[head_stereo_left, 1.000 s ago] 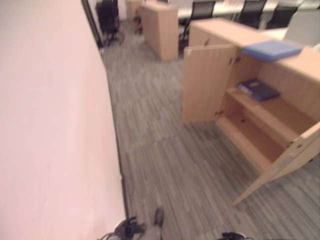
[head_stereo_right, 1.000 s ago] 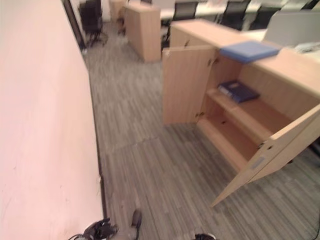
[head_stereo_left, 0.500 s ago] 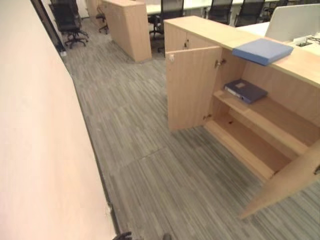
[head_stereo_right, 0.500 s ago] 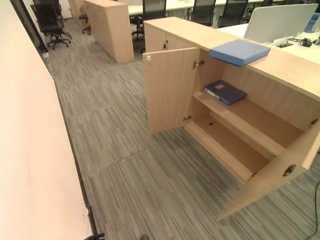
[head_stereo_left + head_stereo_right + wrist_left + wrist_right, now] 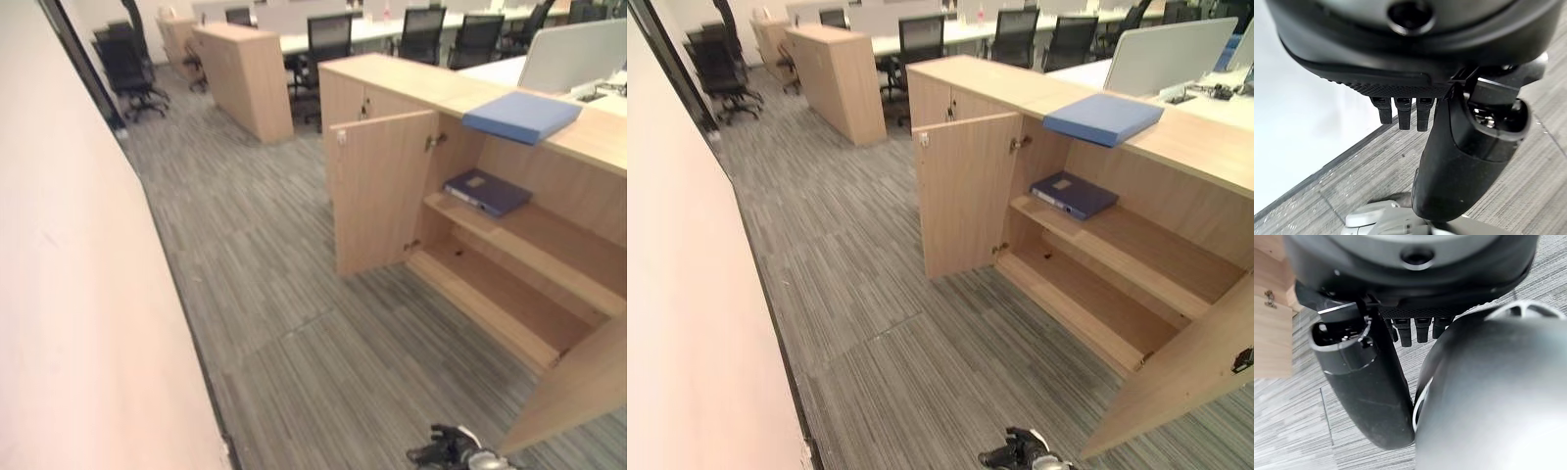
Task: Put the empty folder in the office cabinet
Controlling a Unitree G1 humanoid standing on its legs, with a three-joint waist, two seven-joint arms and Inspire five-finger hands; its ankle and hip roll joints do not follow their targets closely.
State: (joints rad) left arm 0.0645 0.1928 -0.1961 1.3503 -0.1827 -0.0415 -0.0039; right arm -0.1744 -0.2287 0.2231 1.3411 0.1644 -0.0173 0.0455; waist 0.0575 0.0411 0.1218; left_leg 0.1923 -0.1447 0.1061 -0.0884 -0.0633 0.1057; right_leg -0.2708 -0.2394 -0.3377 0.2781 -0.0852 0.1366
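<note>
Right hand (image 5: 1376,382) and left hand (image 5: 1459,161) hang over the carpet (image 5: 872,323), fingers relaxed and straight, holding nothing. Farther off, the cabinet (image 5: 965,191) stands open. A light blue, flat folder (image 5: 1103,117) lies on its top; a darker binder (image 5: 1074,194) sits on its shelf.

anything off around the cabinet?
One thing: the light blue folder lies skewed on the cabinet top, one corner overhanging the open compartment. Both doors stand open, and a dark blue folder lies flat on the upper shelf.
</note>
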